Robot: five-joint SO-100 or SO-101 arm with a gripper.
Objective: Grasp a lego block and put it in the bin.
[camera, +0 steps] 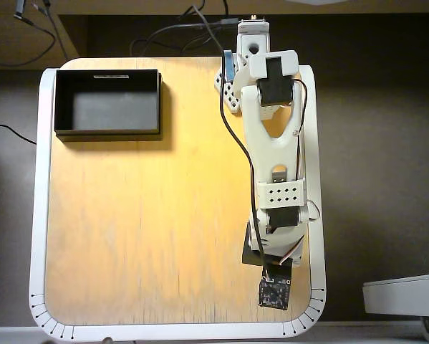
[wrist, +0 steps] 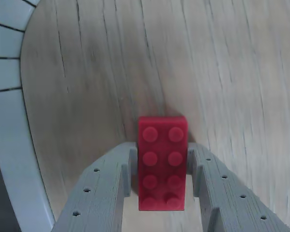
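In the wrist view the red lego block (wrist: 162,162) lies lengthwise between my two grey fingers, studs facing the camera, on the pale wood table. My gripper (wrist: 162,148) is closed in on it, with a pad against each long side. In the overhead view the arm (camera: 271,158) reaches toward the table's near right corner, and the wrist camera board (camera: 274,292) hides both the gripper and the block. The bin (camera: 107,107), a shallow black open box, stands empty at the far left corner, well away from the gripper.
The wooden table top (camera: 150,229) has a white rim (wrist: 14,159) with black tick marks along the rounded near corners. That rim curves close by on the left in the wrist view. Cables (camera: 193,29) run behind the arm's base.
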